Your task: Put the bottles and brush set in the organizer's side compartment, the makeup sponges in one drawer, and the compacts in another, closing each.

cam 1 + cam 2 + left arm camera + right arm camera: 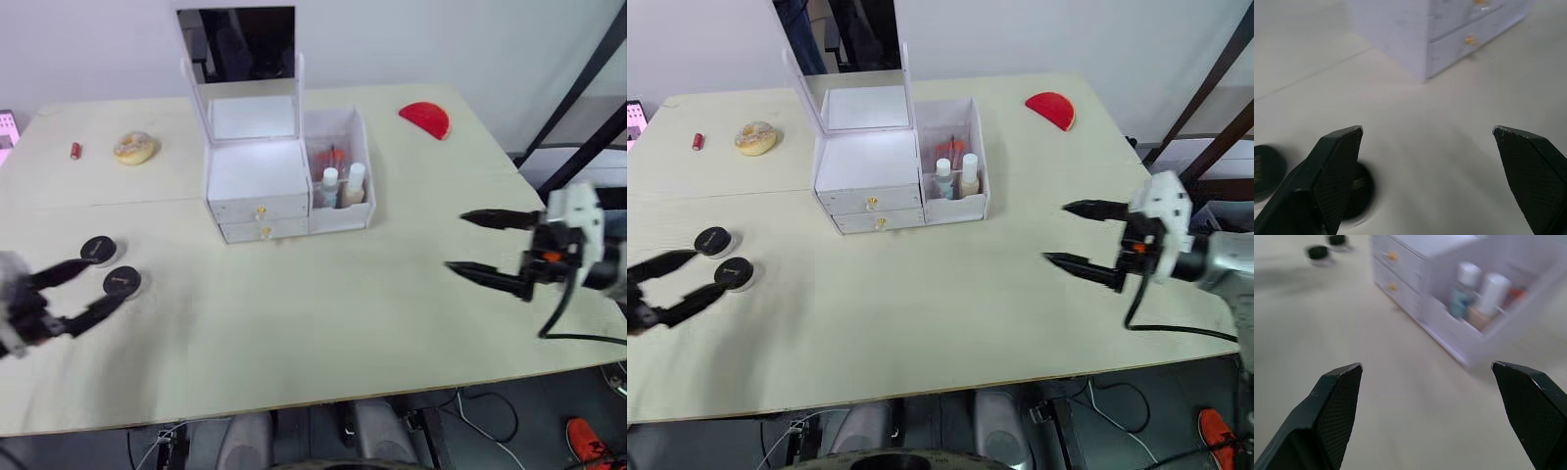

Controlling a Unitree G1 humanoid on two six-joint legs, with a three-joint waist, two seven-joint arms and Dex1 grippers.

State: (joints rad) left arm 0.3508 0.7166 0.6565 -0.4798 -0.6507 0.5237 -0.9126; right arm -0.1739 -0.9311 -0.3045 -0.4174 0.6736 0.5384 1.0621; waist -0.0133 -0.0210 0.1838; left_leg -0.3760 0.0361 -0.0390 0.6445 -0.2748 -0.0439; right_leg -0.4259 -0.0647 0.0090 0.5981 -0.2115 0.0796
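Left claw (98,287) wide, beside two black compacts (121,282) on worktop (323,323); right claw (475,243) wide, well apart from organizer (284,186)

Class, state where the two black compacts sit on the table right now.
In the left eye view, the two black compacts lie side by side on the table's left part, just ahead of the left gripper and left of the organizer.
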